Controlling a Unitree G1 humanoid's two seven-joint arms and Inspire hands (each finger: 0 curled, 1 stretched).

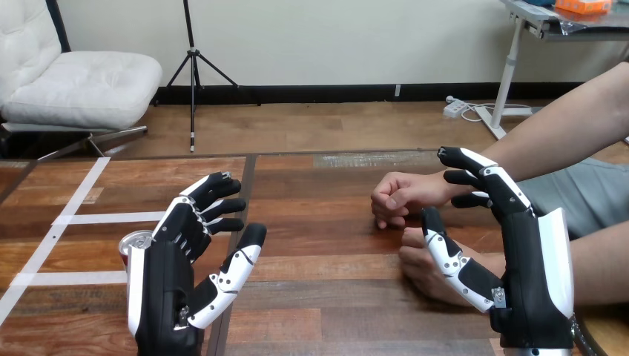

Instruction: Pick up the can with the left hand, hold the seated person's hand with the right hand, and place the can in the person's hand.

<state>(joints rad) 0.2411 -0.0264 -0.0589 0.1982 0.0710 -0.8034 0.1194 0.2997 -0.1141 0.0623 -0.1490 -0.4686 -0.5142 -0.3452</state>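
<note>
A red can [135, 243] with a silver top stands on the table at the left, mostly hidden behind my left hand [174, 285]. That hand is open, fingers spread, just right of the can and not gripping it. My right hand [519, 259] is open at the right, its fingers bent. The person's upper hand [400, 196] rests as a loose fist on the table, just left of my right hand's fingertips. The person's lower hand [423, 267] lies on the table under my right thumb; I cannot tell whether they touch.
White tape lines [74, 219] cross the wooden table [319, 252] at the left. The person's forearms [564, 137] come in from the right side.
</note>
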